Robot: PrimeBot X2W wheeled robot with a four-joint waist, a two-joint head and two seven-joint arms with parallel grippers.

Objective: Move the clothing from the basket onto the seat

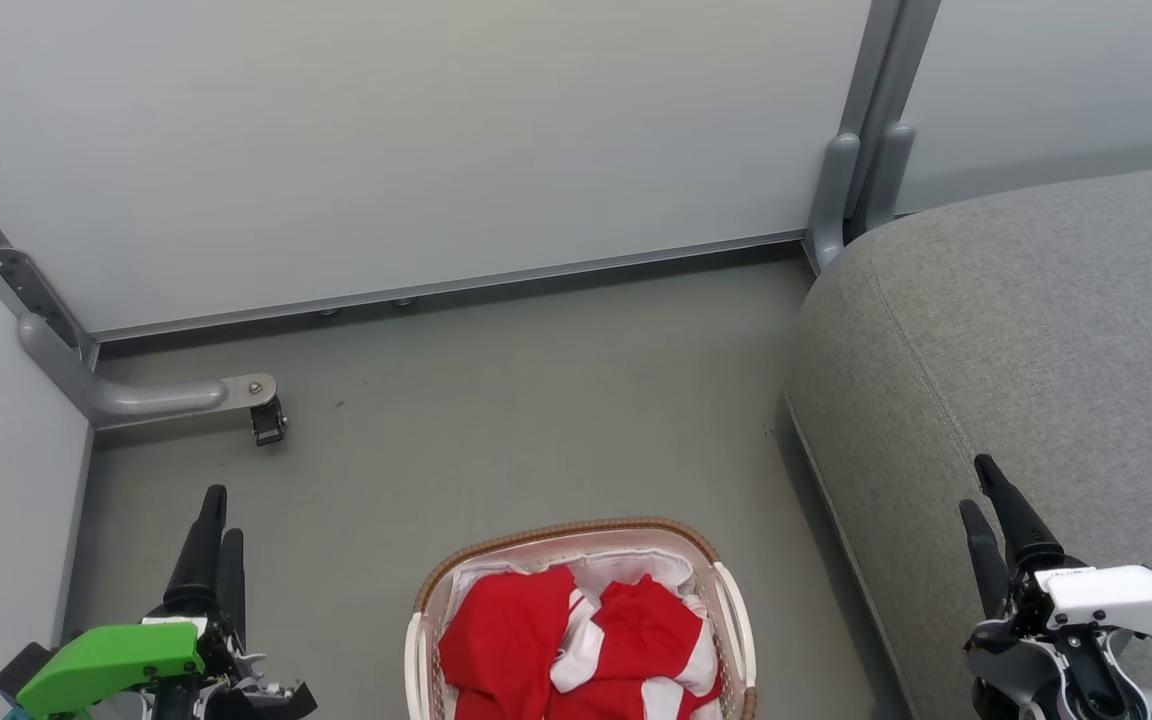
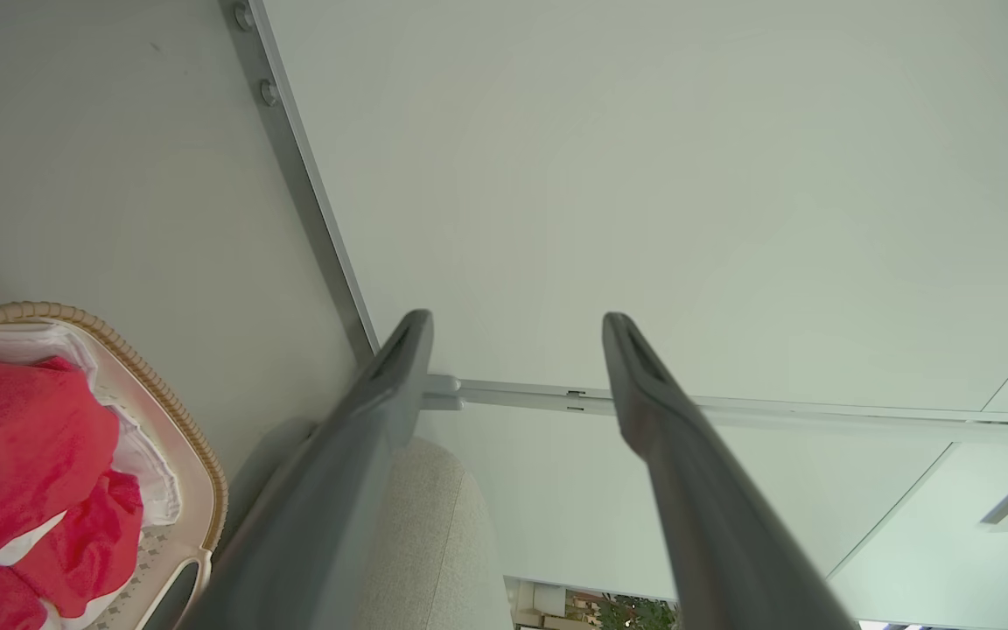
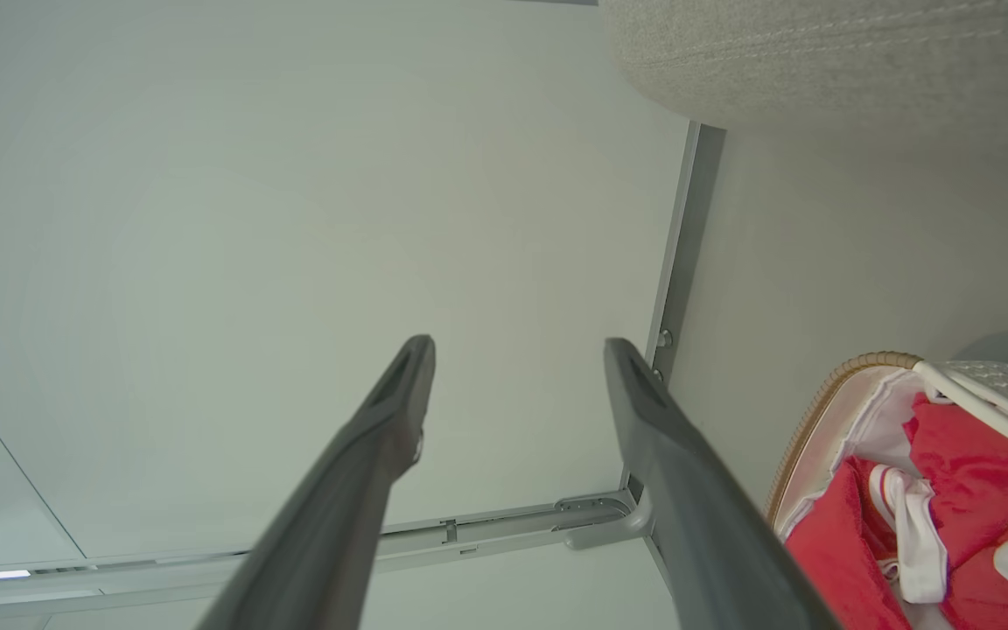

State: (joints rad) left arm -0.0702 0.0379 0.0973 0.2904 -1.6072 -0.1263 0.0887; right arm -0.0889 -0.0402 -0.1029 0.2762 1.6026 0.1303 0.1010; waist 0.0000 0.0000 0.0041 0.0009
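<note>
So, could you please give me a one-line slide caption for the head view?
Open left gripper and right gripper flank the basket of red-and-white clothing on the floor, grey seat to its right.

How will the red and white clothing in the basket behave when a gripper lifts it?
The clothing lies crumpled in folds, so it is probably floppy and will hang down. It looks thin, so likely light. Its folds overlap inside the basket, so one pinch may drag more along.
</note>
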